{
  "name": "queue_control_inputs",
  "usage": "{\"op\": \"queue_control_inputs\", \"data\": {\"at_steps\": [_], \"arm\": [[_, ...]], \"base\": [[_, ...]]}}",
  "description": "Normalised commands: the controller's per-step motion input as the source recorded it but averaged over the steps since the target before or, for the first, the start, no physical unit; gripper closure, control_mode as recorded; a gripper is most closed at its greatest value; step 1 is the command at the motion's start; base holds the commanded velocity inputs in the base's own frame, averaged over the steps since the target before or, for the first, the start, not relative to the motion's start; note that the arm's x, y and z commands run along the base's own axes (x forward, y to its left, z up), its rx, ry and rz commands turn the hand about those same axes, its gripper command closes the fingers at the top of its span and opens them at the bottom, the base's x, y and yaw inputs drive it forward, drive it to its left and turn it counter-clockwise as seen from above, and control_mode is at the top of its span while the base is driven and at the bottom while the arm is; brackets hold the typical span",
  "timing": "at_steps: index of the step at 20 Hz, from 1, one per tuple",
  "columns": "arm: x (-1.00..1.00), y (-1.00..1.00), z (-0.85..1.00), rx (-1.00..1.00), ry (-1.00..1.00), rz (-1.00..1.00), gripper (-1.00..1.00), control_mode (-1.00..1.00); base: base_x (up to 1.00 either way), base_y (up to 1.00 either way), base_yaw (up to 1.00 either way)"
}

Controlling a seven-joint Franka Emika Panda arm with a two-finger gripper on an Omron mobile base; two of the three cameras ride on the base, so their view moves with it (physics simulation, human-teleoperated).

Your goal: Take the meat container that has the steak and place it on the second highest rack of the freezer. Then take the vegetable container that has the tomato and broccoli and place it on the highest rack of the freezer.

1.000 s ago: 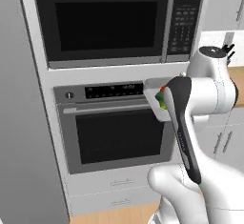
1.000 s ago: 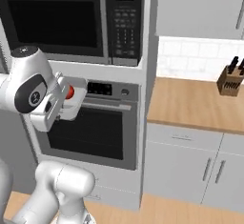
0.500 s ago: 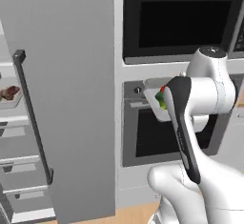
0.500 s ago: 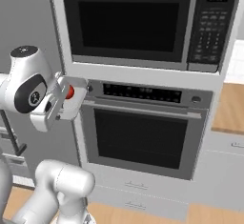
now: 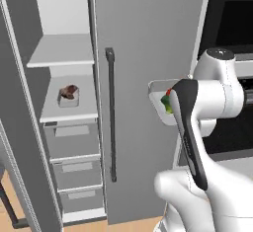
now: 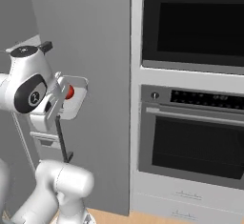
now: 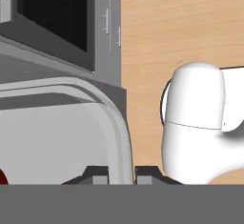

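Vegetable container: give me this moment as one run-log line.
phase: carrying second container | gripper: shut on vegetable container rim | contents: tomato, broccoli | steak: on second highest rack | highest rack: bare

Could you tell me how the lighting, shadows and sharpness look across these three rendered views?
Left base view: flat, even light, soft edges, the freezer interior paler toward the back. Right base view: no glare on the dark oven glass. Hand view: the vegetable container rim is crisp, with a soft shadow beneath the white body part on the floor.

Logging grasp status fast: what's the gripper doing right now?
Gripper: closed on the rim of the vegetable container, with the tomato inside.
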Motion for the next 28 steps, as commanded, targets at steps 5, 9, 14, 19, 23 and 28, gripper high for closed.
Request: {"op": "queue_control_inputs", "data": {"at_steps": [5, 9, 14, 19, 23, 28], "arm": [[0.00, 0.00, 0.00, 0.00, 0.00, 0.00, 1.00, 1.00], [0.00, 0.00, 0.00, 0.00, 0.00, 0.00, 1.00, 1.00], [0.00, 0.00, 0.00, 0.00, 0.00, 0.00, 1.00, 1.00], [0.00, 0.00, 0.00, 0.00, 0.00, 0.00, 1.00, 1.00], [0.00, 0.00, 0.00, 0.00, 0.00, 0.00, 1.00, 1.00], [0.00, 0.00, 0.00, 0.00, 0.00, 0.00, 1.00, 1.00]], "base": [[0.00, 0.75, 0.00], [0.02, 0.71, 0.00], [0.23, 0.62, 0.04], [0.42, 0.19, 0.05], [0.57, 0.00, 0.01], [0.51, 0.07, 0.00]]}}
